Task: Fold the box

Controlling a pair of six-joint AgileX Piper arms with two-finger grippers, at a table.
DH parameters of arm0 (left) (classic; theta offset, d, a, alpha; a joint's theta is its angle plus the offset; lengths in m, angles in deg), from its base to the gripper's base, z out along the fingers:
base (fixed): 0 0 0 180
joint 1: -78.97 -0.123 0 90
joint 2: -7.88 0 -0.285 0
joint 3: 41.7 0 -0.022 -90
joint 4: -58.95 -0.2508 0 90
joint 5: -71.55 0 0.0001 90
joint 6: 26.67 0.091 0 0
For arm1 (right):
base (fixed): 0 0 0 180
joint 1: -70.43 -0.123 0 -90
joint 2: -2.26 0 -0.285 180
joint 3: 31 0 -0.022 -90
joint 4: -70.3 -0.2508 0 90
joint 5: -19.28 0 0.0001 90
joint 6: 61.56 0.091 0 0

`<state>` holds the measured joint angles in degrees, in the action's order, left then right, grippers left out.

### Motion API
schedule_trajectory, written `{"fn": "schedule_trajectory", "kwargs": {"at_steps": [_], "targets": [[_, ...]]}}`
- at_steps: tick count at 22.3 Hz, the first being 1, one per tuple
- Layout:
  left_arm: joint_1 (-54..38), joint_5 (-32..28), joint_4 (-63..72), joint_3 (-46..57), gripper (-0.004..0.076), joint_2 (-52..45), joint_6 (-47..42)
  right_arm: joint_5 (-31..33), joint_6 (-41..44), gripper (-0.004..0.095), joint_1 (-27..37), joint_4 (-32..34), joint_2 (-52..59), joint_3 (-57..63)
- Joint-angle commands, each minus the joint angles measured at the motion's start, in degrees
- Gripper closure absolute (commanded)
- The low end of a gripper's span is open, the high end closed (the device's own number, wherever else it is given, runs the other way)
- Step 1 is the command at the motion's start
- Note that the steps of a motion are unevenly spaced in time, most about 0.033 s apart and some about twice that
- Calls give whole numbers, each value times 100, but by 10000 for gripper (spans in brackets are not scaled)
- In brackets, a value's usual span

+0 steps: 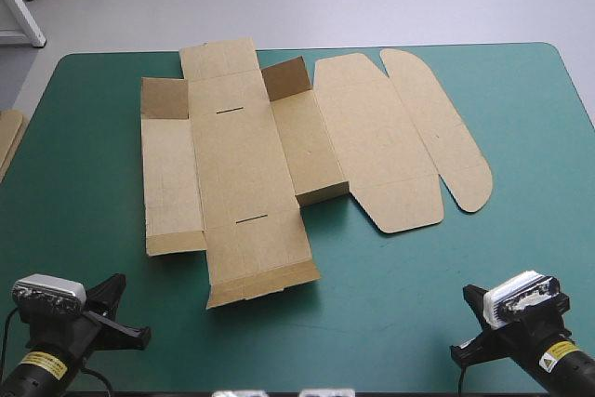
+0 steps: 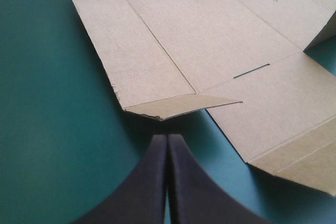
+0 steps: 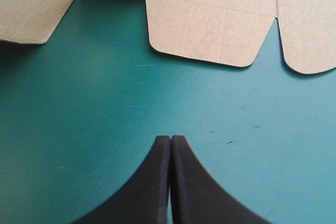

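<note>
- Teal-green cover (image 1: 93, 192) spreads across the table, and the brown box (image 1: 242, 169) lies on it as a cut sheet, opened mostly flat, left of centre and toward the far edge.
- Two small flaps (image 1: 286, 79) at the sheet's far end stand upright, while the near end flap (image 1: 265, 284) lifts slightly off the cover and throws a shadow.
- Rounded lid panels (image 1: 437, 137) lie flat on the sheet's right side, and two thin slots (image 1: 230, 111) mark the central panel.
- At the near left corner of the table, the left gripper (image 2: 168, 139) is clenched, its black fingers (image 2: 152, 182) meeting in a pointed arch with nothing between them. Its tip points at the box's raised near-left corner, just short of it and not touching.
- At the near right, the right gripper (image 3: 171, 140) is likewise pressed together over bare cover, with the curved lid edge ahead and well apart.
- A strip of more board (image 1: 7, 141) shows at the table's left edge.
</note>
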<state>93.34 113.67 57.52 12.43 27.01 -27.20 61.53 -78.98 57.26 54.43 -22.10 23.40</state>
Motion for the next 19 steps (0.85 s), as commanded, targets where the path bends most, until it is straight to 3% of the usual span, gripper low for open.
{"fn": "schedule_trajectory", "kwargs": {"at_steps": [1,14,19], "targets": [[9,-401,49,-133,734,54,-44,-376,-29,928,47,-58,-62,-139],[9,-468,-14,-133,731,65,-44,-381,63,926,47,-58,-102,-187],[9,-631,-88,-456,673,331,-99,-369,181,880,47,-58,-482,-500]]}}
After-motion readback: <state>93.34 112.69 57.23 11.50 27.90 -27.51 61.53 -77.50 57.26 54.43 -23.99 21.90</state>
